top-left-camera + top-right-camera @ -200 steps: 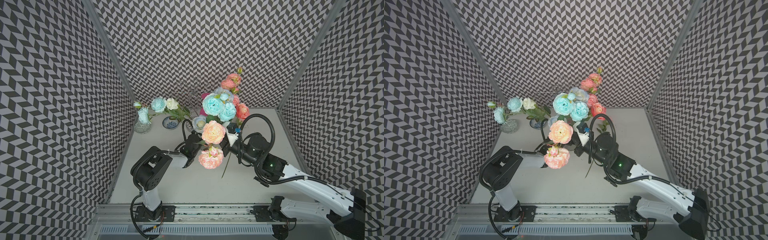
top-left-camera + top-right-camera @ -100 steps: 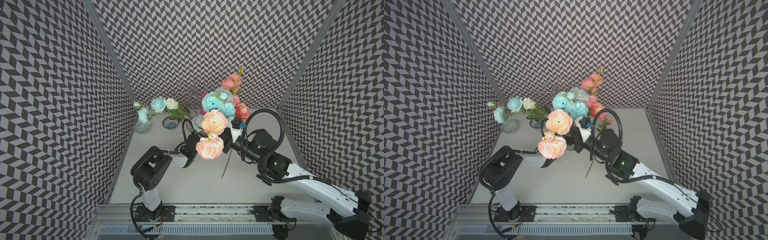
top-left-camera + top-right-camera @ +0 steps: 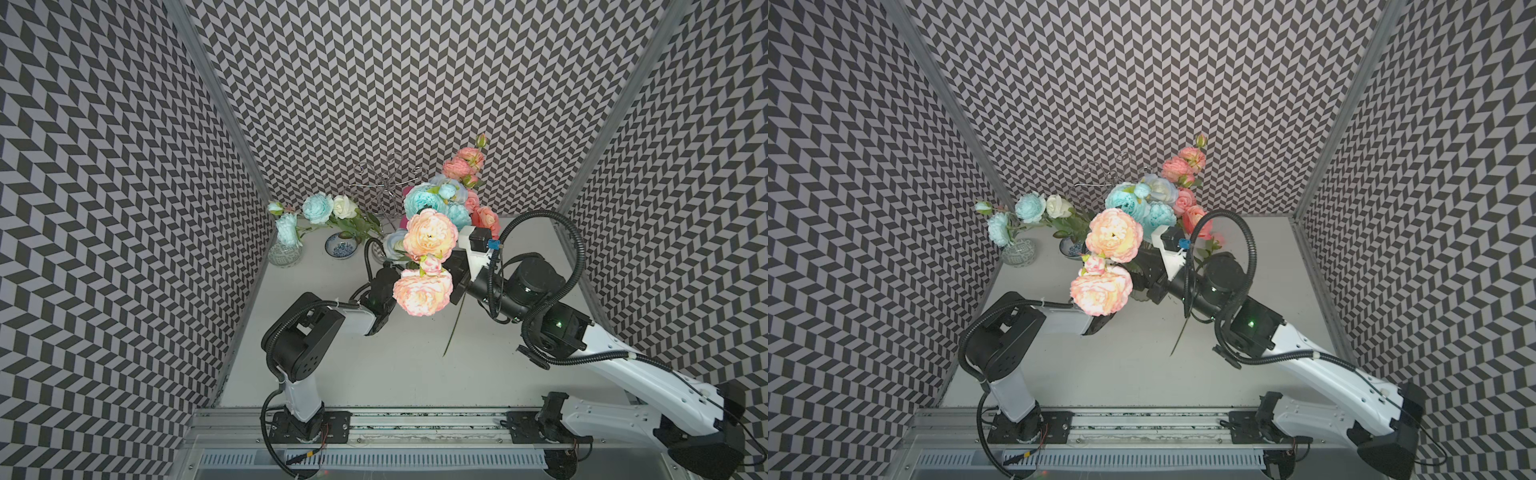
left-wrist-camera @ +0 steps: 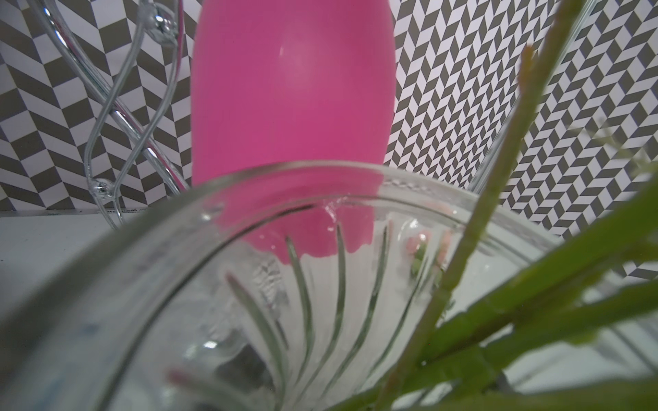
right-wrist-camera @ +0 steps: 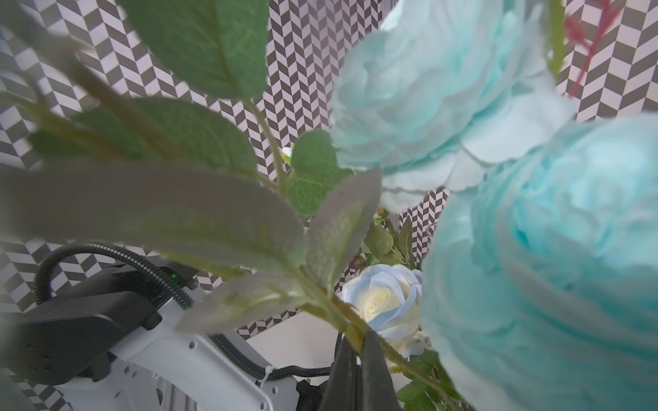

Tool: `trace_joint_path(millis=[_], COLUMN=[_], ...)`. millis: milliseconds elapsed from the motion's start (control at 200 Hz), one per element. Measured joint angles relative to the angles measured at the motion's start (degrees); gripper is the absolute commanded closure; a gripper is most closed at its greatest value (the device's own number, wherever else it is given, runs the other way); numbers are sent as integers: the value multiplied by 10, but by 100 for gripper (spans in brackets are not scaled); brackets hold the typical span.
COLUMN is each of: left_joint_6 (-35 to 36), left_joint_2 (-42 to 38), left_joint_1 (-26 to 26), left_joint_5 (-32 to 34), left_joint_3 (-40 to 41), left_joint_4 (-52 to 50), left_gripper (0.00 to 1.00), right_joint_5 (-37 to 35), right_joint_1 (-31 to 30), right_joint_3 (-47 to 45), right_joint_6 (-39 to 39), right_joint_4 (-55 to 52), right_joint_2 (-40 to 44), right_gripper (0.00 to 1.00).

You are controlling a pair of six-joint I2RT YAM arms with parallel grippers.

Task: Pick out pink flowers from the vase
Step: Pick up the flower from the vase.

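Blooms crowd the middle of the counter (image 3: pixel 395 374) toward its back edge. The right tool (image 5: pixel 359 347) is pinched tight on the green stem (image 5: pixel 331 306) of the pink flowers (image 3: pixel 430 237), its two black fingers (image 5: pixel 377 370) closed with only the stem between them. That spray carries two big peach-pink heads and a small bud between them, held high above the counter's middle. In both top views a separate loose stem (image 3: pixel 1179 336) lies on the counter below the right arm; the lower end of the held stem I cannot see. The left arm (image 3: pixel 316 328) reaches in from the front left, and the left tool, wide open, lies under the lower pink head. Its wrist view sits right against the flared rim of the vase (image 4: pixel 199 203), clear ribbed glass with green stalks (image 4: pixel 459 256) leaning out of it. In the top views the vase is covered by the blooms. Just behind the vase stands a magenta goblet (image 4: pixel 292 106), and beside that a bent wire stand (image 4: pixel 117 117). Turquoise blooms (image 3: pixel 424 201) and a pale blue-white rose (image 5: pixel 384 299) cluster just behind the held heads, and coral roses (image 3: pixel 461 164) rise tallest near the back edge. In the back left corner a round glass bowl (image 3: pixel 284 255) holds turquoise and white flowers, with a small blue-patterned dish (image 3: pixel 341 247) just beside it.
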State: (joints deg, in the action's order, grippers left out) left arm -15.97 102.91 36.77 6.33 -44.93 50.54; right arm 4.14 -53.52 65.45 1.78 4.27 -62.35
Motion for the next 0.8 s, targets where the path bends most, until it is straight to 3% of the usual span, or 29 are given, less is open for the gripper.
trace_joint_path(millis=[491,801], left_joint_6=[-2,-2], left_joint_2=[2,2], left_joint_1=[1,1], left_joint_5=[0,0], left_joint_3=[-3,-4], left_joint_4=[-4,-5], left_gripper=[10,10], right_joint_5=[34,11], right_joint_1=[0,23], right_joint_3=[137,290], right_joint_6=[38,75], right_joint_4=[-80,-238], right_joint_2=[25,-17], right_gripper=[100,100])
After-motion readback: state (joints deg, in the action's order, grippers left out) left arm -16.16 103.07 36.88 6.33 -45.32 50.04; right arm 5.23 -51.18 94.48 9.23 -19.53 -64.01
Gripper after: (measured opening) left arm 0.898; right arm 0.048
